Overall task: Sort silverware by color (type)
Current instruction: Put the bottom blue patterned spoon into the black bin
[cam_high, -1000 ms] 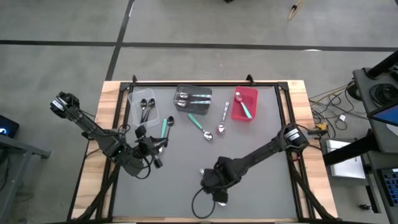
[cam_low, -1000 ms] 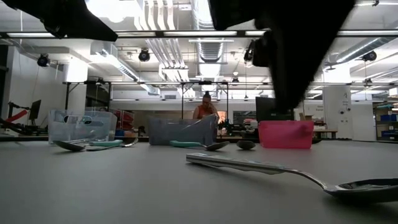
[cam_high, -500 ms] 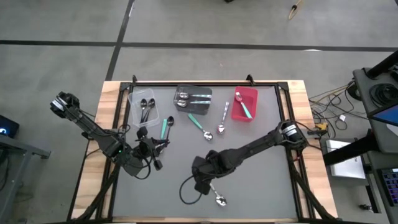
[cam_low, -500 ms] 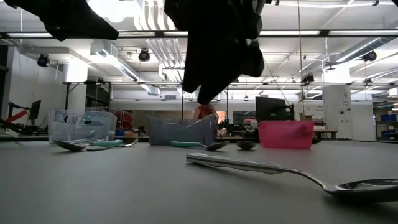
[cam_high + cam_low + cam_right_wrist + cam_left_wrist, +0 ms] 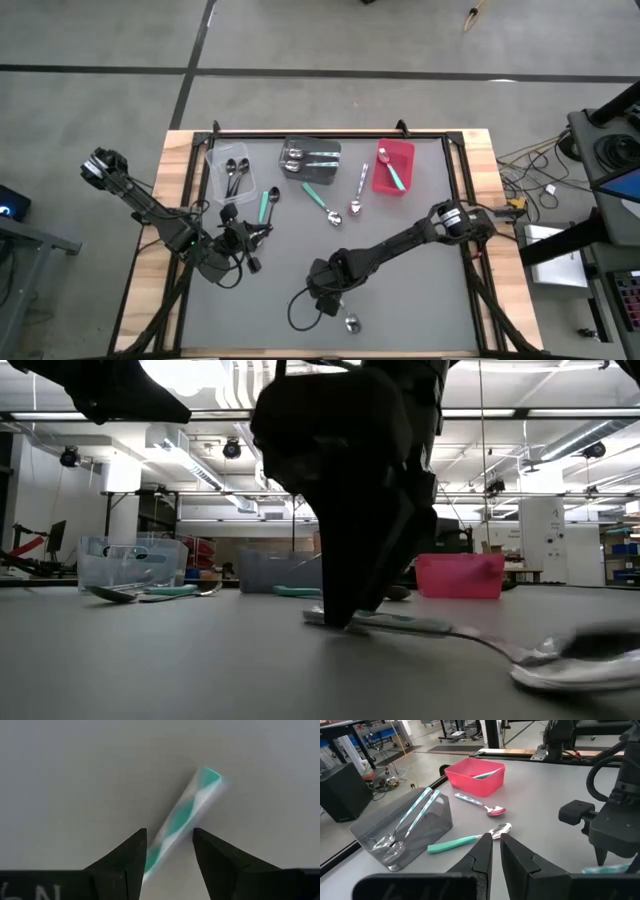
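A spoon with a teal-and-white handle (image 5: 186, 809) lies flat on the grey mat near the table's front; its silver bowl (image 5: 350, 323) shows in the high view. My right gripper (image 5: 170, 834) (image 5: 324, 291) points down over the handle, open, one finger on each side of it. My left gripper (image 5: 496, 839) (image 5: 252, 238) hangs shut and empty over the mat's left part. Loose spoons lie farther back: two teal-handled ones (image 5: 267, 203) (image 5: 322, 203) and a silver one (image 5: 358, 190). My right gripper comes from above, pointing down, its open fingers standing across the spoon's handle near its free end (image 5: 322, 618). The spoon lies flat on the mat, bowl (image 5: 575, 662) toward the table's right. Whether a finger touches the handle I cannot tell.
Along the far edge stand a clear bin (image 5: 232, 172) with black spoons, a dark grey bin (image 5: 310, 157) with teal-handled spoons and a red bin (image 5: 393, 167) with one teal-handled spoon. A black cable loops under my right gripper (image 5: 300, 312).
My right gripper has gone toward the table's left and down, rolling as it went, until its fingers stand at the spoon's handle on the mat. The spoon's bowl end has stirred a little. My left arm has kept still.
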You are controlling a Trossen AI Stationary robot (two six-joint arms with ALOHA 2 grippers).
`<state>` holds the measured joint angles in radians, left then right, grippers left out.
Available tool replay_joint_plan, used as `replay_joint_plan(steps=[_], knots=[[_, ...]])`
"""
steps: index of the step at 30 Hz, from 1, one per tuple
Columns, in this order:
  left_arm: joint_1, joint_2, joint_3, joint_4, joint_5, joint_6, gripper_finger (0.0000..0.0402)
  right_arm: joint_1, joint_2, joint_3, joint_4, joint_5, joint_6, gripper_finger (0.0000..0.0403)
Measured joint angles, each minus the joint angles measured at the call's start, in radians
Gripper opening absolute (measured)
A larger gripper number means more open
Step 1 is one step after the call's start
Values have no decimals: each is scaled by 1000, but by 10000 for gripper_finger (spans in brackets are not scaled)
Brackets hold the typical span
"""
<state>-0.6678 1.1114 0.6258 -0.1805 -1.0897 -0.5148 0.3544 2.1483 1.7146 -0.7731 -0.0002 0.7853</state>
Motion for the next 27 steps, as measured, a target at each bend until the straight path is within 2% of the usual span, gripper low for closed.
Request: replay_joint_plan(steps=[7, 13, 17, 19, 21, 27], knots=[[0, 0, 0, 2, 0, -4, 20, 0, 6, 1, -20, -7, -101, 155], [0, 0, 0, 2, 0, -9, 20, -15, 0, 1, -132, 2, -432, 155], [0, 0, 0, 1, 0, -9, 20, -11, -2, 1, -263, 154, -654, 155], [0, 0, 0, 1, 0, -9, 20, -6, -3, -2, -317, 268, -719, 155], [0, 0, 0, 1, 0, -9, 20, -8, -5, -5, -337, 338, -754, 155], [0, 0, 0, 0, 0, -10, 20, -8, -63, -3, -336, 375, -767, 155]])
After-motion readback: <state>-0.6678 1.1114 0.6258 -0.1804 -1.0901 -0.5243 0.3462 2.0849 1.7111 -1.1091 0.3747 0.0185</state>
